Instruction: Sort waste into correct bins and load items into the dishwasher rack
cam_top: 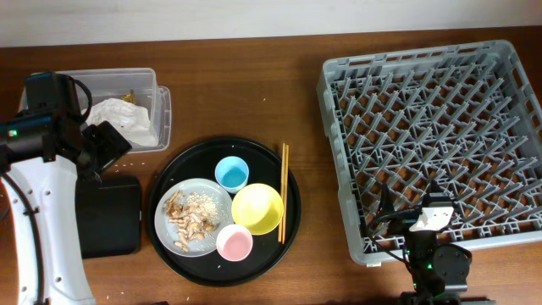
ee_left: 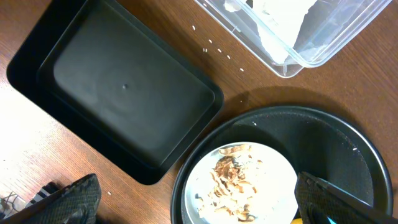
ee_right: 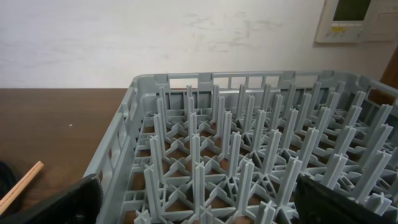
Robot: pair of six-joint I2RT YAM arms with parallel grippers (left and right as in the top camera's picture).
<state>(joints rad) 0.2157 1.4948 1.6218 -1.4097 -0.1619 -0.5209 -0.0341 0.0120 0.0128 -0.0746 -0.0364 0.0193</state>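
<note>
Before me: dark brown wood table [cam_top: 254, 93], grain running left-right, light even. Far edge meets white wall [ee_right: 155, 37], faintly scuffed. Pale panel [ee_right: 351, 18] with small screen on wall, upper right in my right wrist view.

1. The overhead camera looks straight down from well above the wooden table [cam_top: 254, 85]. Its frame takes in the dishwasher rack [cam_top: 432, 144] at right, the round black tray [cam_top: 195, 161] in the centre, and the clear box [cam_top: 102, 85] and flat black tray [cam_top: 108, 216] at left.
2. The left wrist camera looks steeply down from close range. The flat black tray [ee_left: 124, 93] is at upper left, the grey plate [ee_left: 273, 180] at lower centre and a corner of the clear box [ee_left: 323, 37] at upper right. All three also show in the overhead view.
3. The right wrist camera sits low and close, facing level across the dishwasher rack [ee_right: 249, 162] towards a white wall [ee_right: 155, 37]. It shares the rack and the chopsticks [ee_right: 18, 183] [cam_top: 284, 191] with the overhead view.
</note>
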